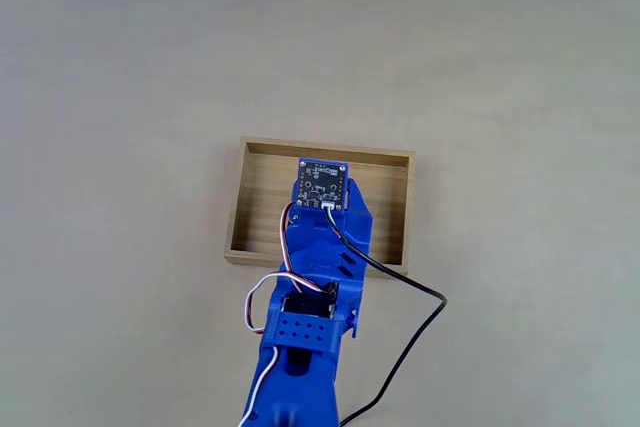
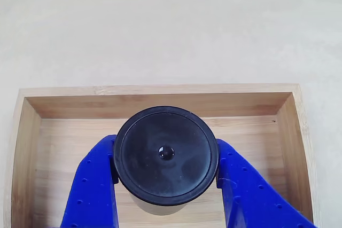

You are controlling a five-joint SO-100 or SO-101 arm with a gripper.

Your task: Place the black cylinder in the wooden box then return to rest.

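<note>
In the other view, the black cylinder (image 2: 165,154) fills the whole gap between the blue fingers (image 2: 93,185), leaving bare wooden box (image 2: 160,104) floor to its left, right and toward the far wall. The box's low walls are the sole barriers around it. In the fixed view the arm (image 1: 318,247) overhangs the box's near wall, probably blocking that side, while the table (image 1: 520,67) all round lies open.

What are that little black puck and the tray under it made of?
The black cylinder looks like matte plastic or rubber: a dull, faintly smudged top with a small central dimple. The wooden box appears to be light unfinished wood, perhaps bamboo, with visible plank grain.
</note>
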